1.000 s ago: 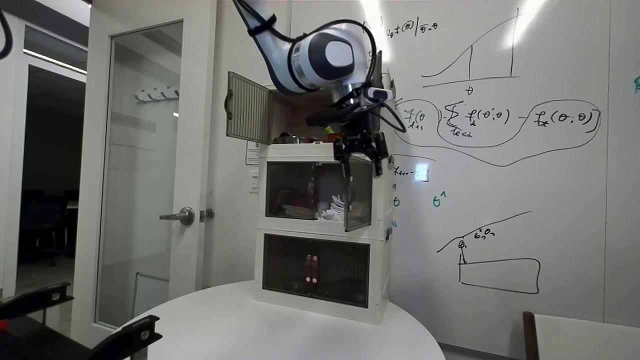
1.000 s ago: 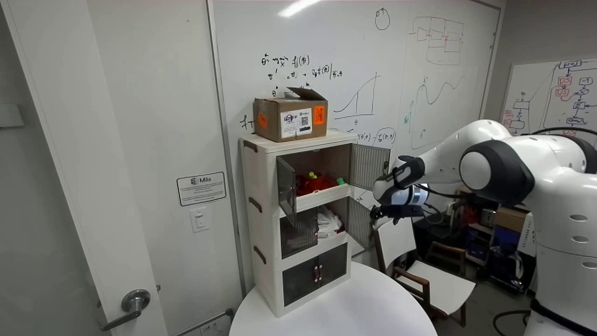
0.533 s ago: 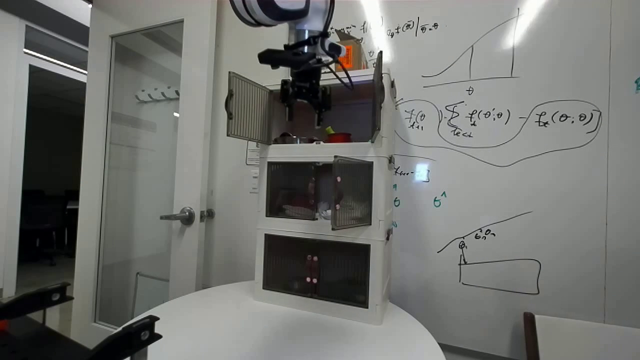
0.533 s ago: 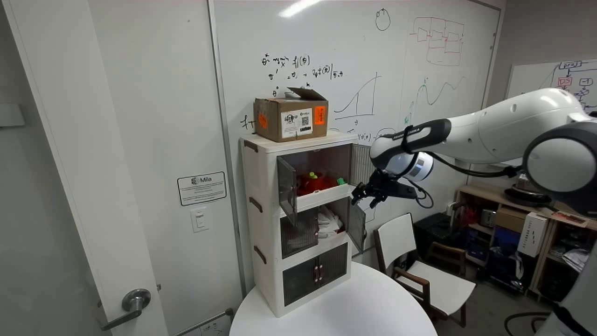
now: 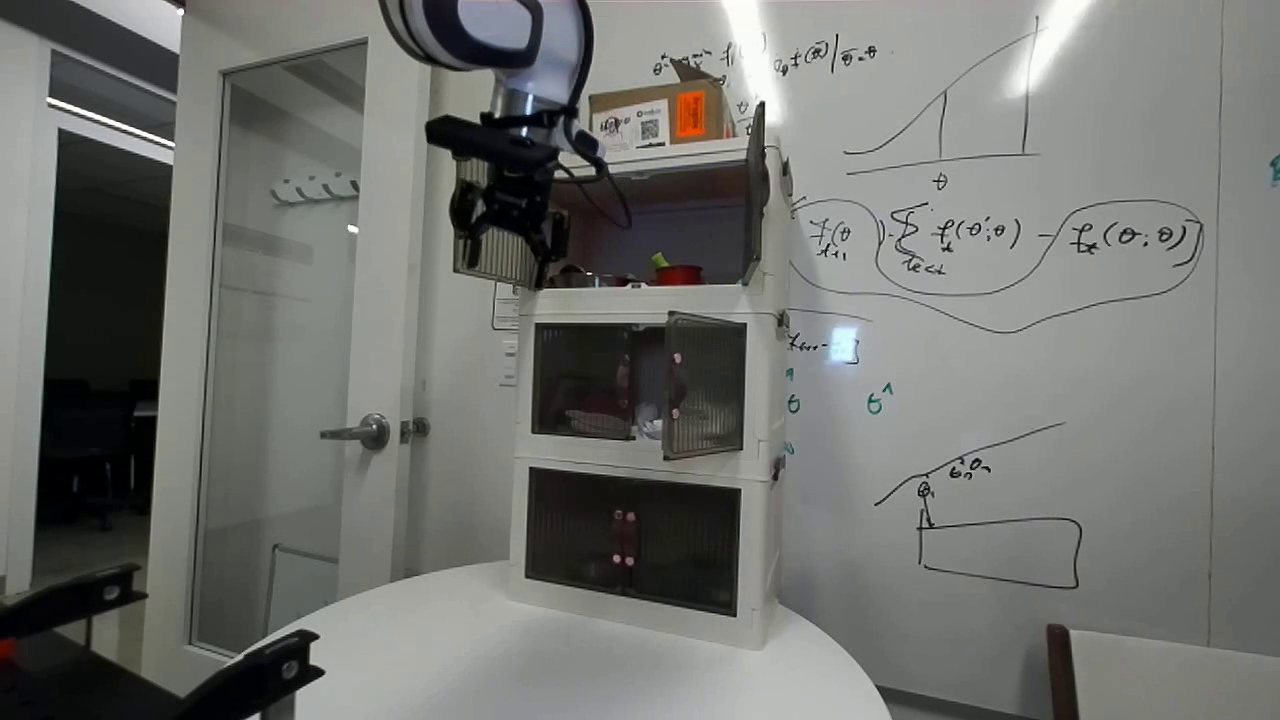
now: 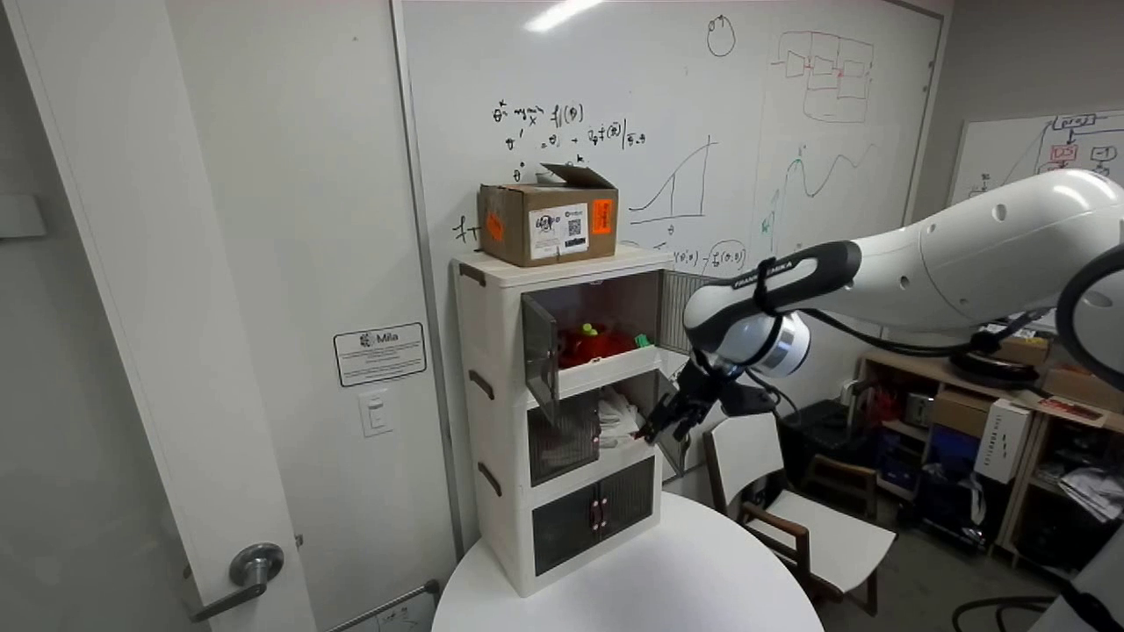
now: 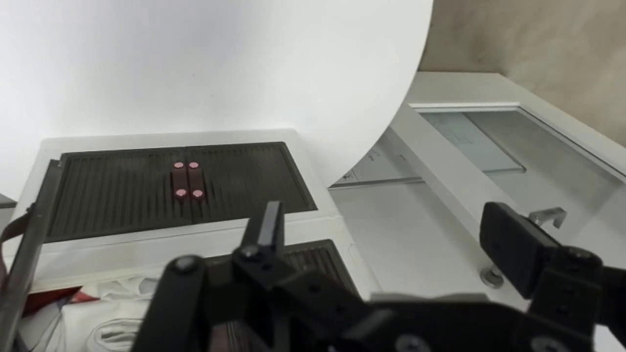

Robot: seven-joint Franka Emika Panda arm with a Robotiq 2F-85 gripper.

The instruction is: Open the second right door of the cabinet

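The white cabinet (image 5: 645,455) stands on a round table. Its second right door (image 5: 705,385) is a dark ribbed pane on the middle tier's right half. It stands partly open, with white cloth-like items inside. An exterior view shows the door (image 6: 676,455) partly hidden behind the gripper. The wrist view shows the door (image 7: 32,244) nearly edge-on at far left. My gripper (image 5: 508,268) is open and empty in front of the cabinet, up and left of this door and apart from it. It also shows in an exterior view (image 6: 663,430) and the wrist view (image 7: 386,220).
The top tier's left door (image 5: 490,260) and right door (image 5: 755,200) stand open. The bottom-tier doors (image 5: 630,540) are shut. A cardboard box (image 6: 549,224) sits on top. The white table (image 5: 480,650), a chair (image 6: 817,535) and a room door (image 5: 390,330) are nearby.
My gripper has left the middle-tier right door, moving up and left in an exterior view, then farther left and lower, tilting. The door has swung back slightly toward closed, then stayed still.
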